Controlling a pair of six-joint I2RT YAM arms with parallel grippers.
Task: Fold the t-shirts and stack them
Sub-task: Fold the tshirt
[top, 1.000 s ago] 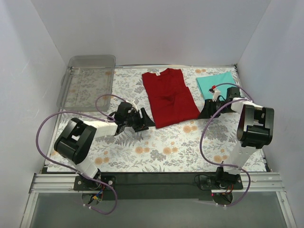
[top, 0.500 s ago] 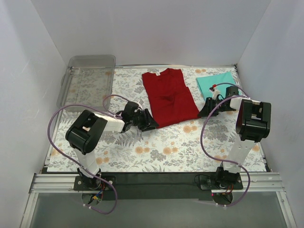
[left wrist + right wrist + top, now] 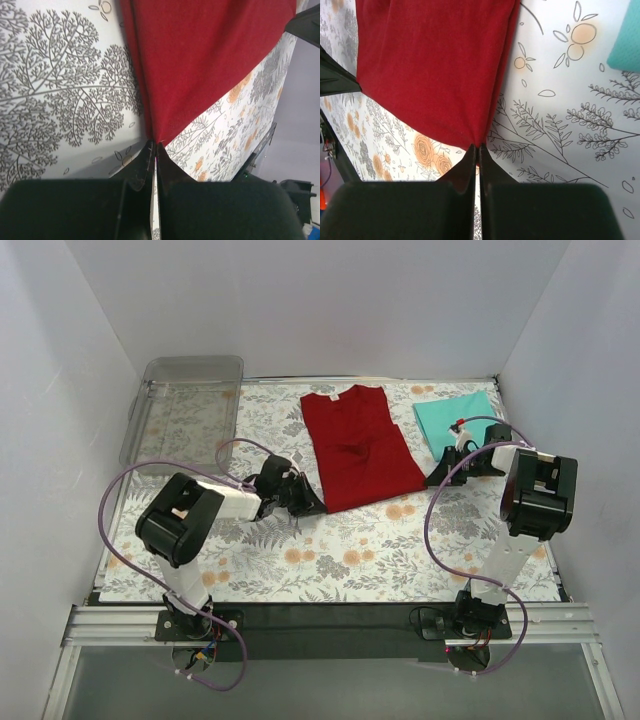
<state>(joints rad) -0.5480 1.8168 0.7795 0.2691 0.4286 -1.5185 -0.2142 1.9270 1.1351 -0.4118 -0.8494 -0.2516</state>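
Presently: dark red t-shirt [image 3: 358, 445] lay flat by the far edge; your left gripper [image 3: 152, 146] and right gripper [image 3: 478, 147] were pinched shut on its near corners. Teal t-shirt [image 3: 455, 415] sat folded, far-right corner. Step, likely: hem-to-collar fold; lift both corners together.

The middle t-shirt [image 3: 358, 445] lay flat on the mat [image 3: 380, 540] between the two pincers. Its near left corner sat between the left pincer's [image 3: 310, 502] tips and its near right corner between the right pincer's [image 3: 437, 477] tips. The corner t-shirt [image 3: 455, 415] lay just behind the right pincer. The tray [image 3: 190, 365] sat well behind and left of the left pincer.
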